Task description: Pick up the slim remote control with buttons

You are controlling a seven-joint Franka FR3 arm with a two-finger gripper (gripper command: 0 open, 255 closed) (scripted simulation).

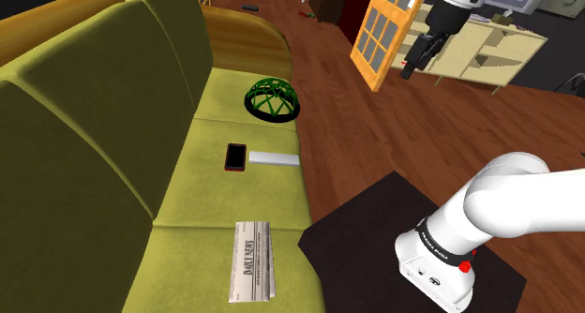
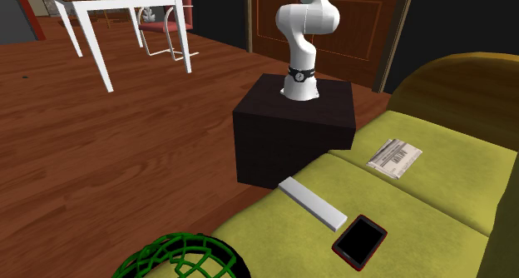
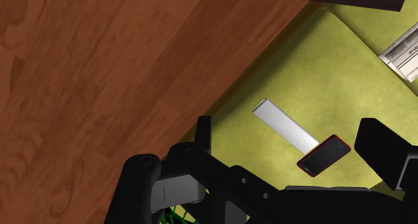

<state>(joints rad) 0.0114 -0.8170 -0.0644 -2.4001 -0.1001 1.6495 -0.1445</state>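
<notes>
The white arm (image 1: 511, 199) rises from its dark stand (image 1: 366, 217) and bends over high above the wooden floor (image 1: 394, 138), its end effector (image 1: 412, 66) released, fingers apart, well apart from the slim pale remote (image 1: 274, 158) lying flat on the green sofa (image 1: 216, 203) seat just beside a red-edged phone (image 1: 235, 156).

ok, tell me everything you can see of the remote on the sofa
The remote is a slim, flat, plain pale-grey bar with no buttons visible. It lies flat on the olive sofa's seat cushion, running front to back. One end is near the seat's front edge and the other is right beside a red-cased phone. I can't tell whether the two touch. Nothing else touches the remote.
</notes>
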